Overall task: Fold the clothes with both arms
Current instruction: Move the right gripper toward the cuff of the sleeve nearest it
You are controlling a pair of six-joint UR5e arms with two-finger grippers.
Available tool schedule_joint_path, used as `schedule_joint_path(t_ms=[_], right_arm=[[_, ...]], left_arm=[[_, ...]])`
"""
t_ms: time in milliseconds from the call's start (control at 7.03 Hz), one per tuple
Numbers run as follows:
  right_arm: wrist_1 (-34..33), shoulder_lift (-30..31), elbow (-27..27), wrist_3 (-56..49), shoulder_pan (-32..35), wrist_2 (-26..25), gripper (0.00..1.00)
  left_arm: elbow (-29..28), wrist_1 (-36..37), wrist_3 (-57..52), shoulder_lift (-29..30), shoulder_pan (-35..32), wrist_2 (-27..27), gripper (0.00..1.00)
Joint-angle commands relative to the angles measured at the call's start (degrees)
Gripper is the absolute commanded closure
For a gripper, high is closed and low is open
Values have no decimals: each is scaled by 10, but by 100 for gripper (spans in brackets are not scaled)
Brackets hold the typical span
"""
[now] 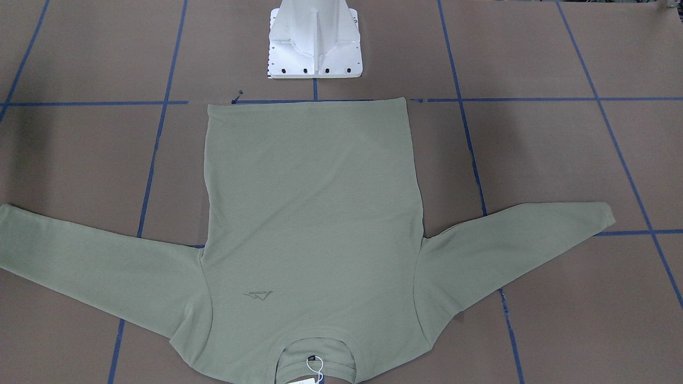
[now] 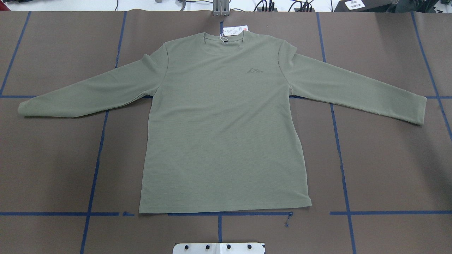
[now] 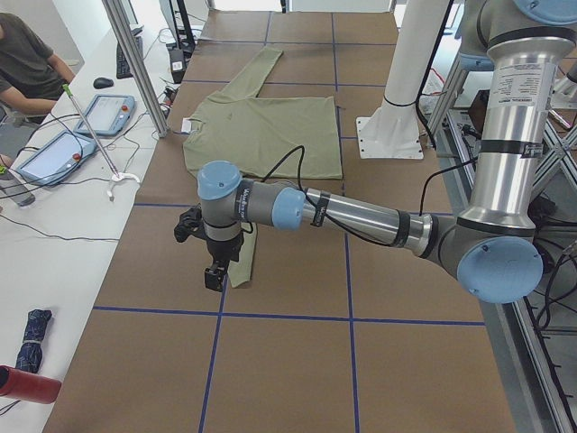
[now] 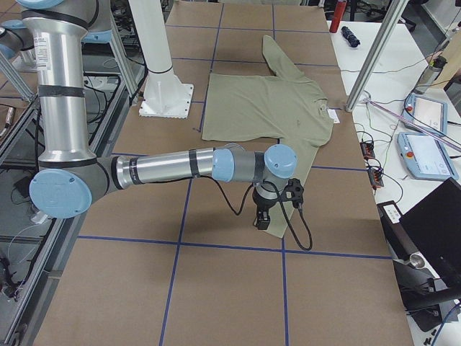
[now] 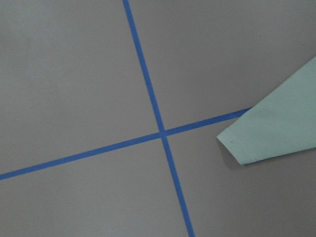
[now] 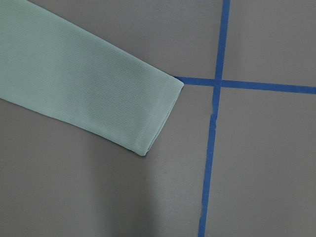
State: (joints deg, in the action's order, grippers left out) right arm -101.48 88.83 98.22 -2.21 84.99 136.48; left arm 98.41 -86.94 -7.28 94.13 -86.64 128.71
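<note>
One shirt (image 2: 222, 123) flat; left pincer (image 3: 215, 278), right pincer (image 4: 261, 220) seemingly above cuffs, open or closed: cannot tell; pedestal (image 1: 315, 48) near hem.

**Camera layout.** Overhead view looked down on the shirt (image 2: 222, 123) from beyond its hem. Front-facing view looked steeply down from beyond its collar, so both shared its body and sleeves, reversed. Side views stood farther off, past each sleeve end, looking along the bench (image 3: 288, 370). Each wrist camera hung close above a cuff (image 5: 276, 128), facing straight down onto the bench.
</note>
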Motion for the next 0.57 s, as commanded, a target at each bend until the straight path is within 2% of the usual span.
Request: schedule_joint_path(t_ms=[0,142,284,427], right_arm=[[42,-1,-16,4,-26,1,0],[104,-2,-46,56,-46,4,0],[184,-5,-81,139,-75,3,0],[271,-23,-147,209,-90,1,1]], left_arm=[[-10,-2,16,-21,0,58,0],[-2,-48,32,-22,2,91,0],[4,-55,40,-24,3,105,0],[4,-57,44,-21,3,110,0]])
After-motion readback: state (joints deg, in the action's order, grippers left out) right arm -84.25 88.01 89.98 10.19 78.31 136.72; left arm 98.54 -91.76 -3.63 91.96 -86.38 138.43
